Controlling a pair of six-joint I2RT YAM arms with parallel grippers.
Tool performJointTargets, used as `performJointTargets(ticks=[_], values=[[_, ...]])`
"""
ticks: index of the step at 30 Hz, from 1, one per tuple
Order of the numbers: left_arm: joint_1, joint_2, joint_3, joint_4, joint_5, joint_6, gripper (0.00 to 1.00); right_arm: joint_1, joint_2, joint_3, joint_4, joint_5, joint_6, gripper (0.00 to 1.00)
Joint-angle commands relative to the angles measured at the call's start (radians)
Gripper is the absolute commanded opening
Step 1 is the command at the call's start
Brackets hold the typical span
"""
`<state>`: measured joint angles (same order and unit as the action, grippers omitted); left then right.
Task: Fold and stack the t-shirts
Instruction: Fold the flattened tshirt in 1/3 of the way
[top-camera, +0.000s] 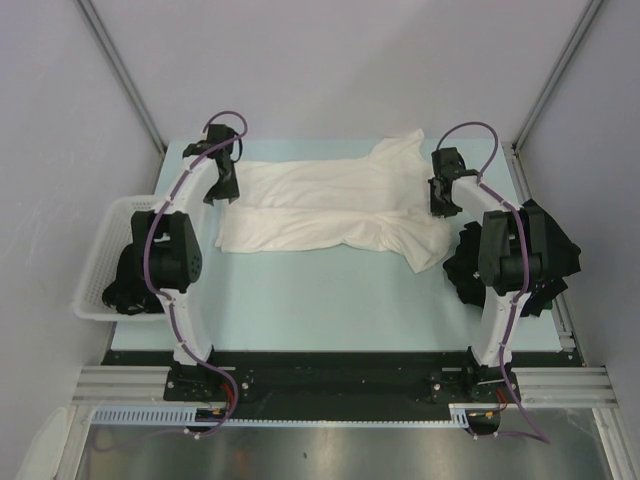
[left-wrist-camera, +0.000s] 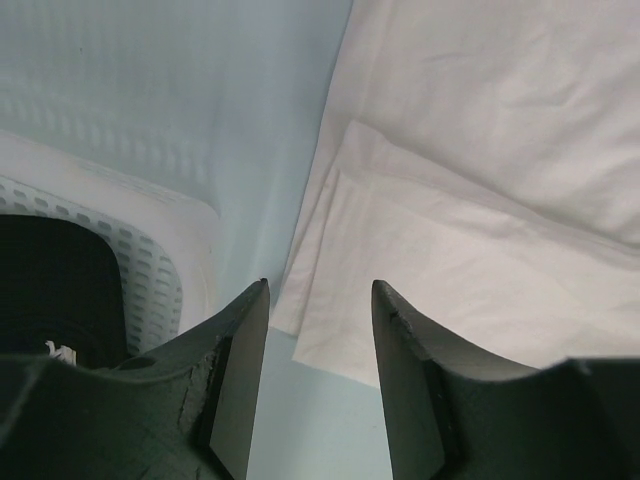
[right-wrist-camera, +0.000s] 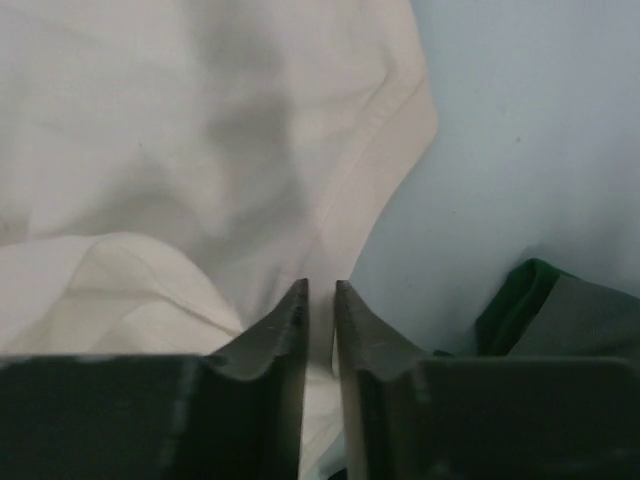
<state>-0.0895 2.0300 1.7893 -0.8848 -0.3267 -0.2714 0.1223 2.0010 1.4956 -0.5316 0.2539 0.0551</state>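
A cream-white t-shirt (top-camera: 330, 205) lies folded lengthwise across the far half of the table. My left gripper (top-camera: 222, 190) hovers at its left end, just off the hem corner (left-wrist-camera: 330, 330). It is open (left-wrist-camera: 320, 290), with nothing between its fingers. My right gripper (top-camera: 440, 205) is at the shirt's right end. Its jaws (right-wrist-camera: 320, 290) are nearly together, with the cream-white cloth (right-wrist-camera: 200, 150) beneath them. A heap of black t-shirts (top-camera: 545, 255) lies at the right table edge behind the right arm, and its edge (right-wrist-camera: 560, 310) also shows in the right wrist view.
A white mesh basket (top-camera: 105, 255) stands off the table's left edge with dark cloth (top-camera: 130, 280) inside, and its rim (left-wrist-camera: 150, 260) lies just left of my left fingers. Grey walls close in the back and sides.
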Motion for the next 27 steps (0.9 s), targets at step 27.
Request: performJointTargets(ticks=[27], values=[[-0.021,-0.073,-0.018,0.001,0.017,-0.009,0.5,-0.012,-0.114,0.032,-0.117,-0.047,0.023,0.24]])
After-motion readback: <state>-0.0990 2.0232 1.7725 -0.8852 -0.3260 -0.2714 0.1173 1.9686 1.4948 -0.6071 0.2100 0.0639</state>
